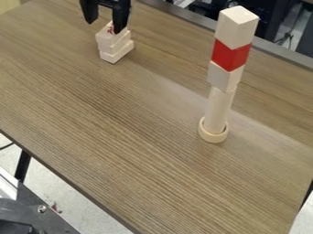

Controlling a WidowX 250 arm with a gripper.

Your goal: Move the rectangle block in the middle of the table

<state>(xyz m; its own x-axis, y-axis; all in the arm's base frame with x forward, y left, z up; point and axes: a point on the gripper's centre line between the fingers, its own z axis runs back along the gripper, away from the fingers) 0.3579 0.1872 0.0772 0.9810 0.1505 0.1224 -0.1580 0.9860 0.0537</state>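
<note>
Camera view: we find the task's thing in a small stack of white rectangular blocks (116, 47), standing toward the desk's far long edge, at the upper left, well apart from the desk's middle. We cannot tell which of these blocks is the one meant. They lie flat one on another, their sides slightly out of line, and the top block (105, 40) carries red marks on its upper face.

Over the stack we see the black gripper (103, 28), hanging down from the view's top edge. Its fingers (121, 17) stand wide apart, and we make out nothing held by them. One overlaps the top block in our view, the other hangs just to the left; we cannot tell whether either touches it.

Farther right, between the desk's long edges, we have an upright tower. A pale ring (213, 136) sits around the foot of a white cylinder (218, 109). On the cylinder rests a white block (223, 77), then a red block (230, 55), then a taller white block (234, 28) on top.

All this stands on a wood-grained desk (122, 123). Past its near long edge we see pale floor (58, 183), a black leg (23, 166) and some dark metal equipment (40, 210).
</note>
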